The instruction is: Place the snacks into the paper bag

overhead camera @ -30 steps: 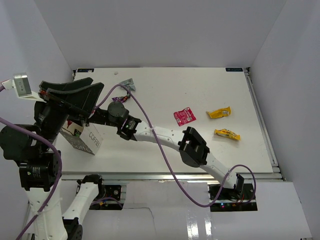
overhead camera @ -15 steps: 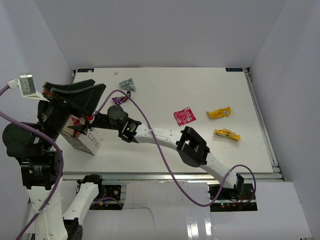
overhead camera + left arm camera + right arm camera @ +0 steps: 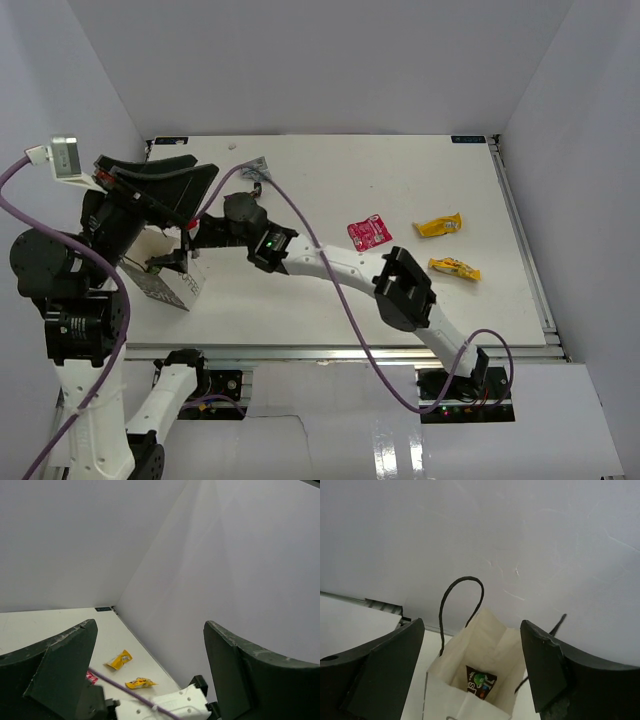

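Note:
The paper bag (image 3: 172, 288) stands at the table's left edge, partly under my raised left arm. In the right wrist view the paper bag (image 3: 485, 655) shows its open mouth, with a dark candy packet (image 3: 481, 681) lying at the bottom. My right gripper (image 3: 180, 250) hovers over that mouth, open and empty (image 3: 470, 672). Well above the table, my left gripper (image 3: 195, 175) is wide open and holds nothing (image 3: 150, 675). On the table lie a red packet (image 3: 369, 232), two yellow packets (image 3: 438, 226) (image 3: 454, 267) and a grey one (image 3: 255, 170).
The bag's black cord handle (image 3: 462, 597) loops up between my right fingers. My right arm's white links (image 3: 330, 265) stretch across the table's middle, trailing a purple cable (image 3: 330, 310). White walls close in on the left, back and right.
My right gripper's jaws have spread from shut to open over the bag, and its wrist has shifted slightly toward the back. My left arm has moved a little.

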